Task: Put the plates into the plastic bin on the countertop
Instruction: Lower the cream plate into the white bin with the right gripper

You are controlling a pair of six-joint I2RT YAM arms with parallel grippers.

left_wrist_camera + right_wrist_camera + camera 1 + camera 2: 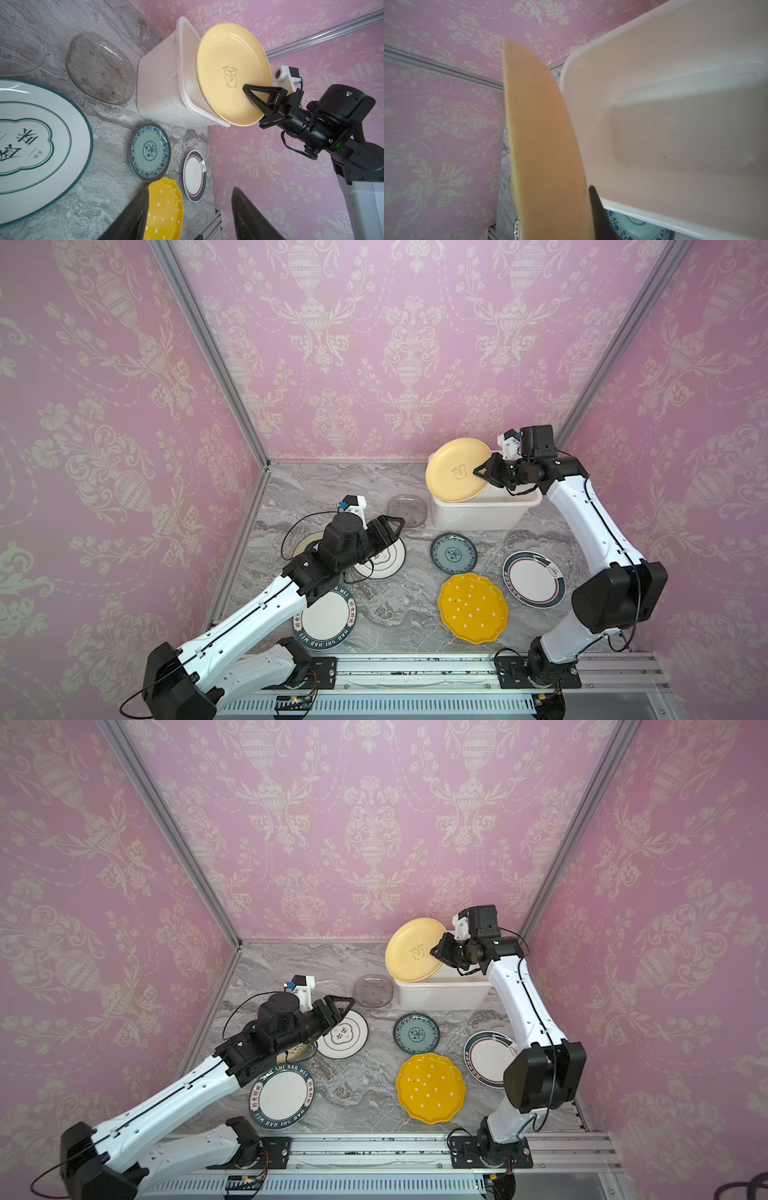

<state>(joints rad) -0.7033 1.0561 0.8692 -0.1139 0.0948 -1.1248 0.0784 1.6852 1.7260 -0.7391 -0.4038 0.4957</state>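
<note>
Clamps right gripper [478,473] on pale yellow plate [455,468] by its right edge, upper right of frame, tilted steeply, plastic bin [482,515] directly beneath. Holds left gripper [397,529] agape, empty, centre-left.

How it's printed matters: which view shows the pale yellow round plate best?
Left wrist view: the pale yellow round plate shows large, face-on, bear print readable. Both top views show it smaller; right wrist view, only a blurred edge.
</note>
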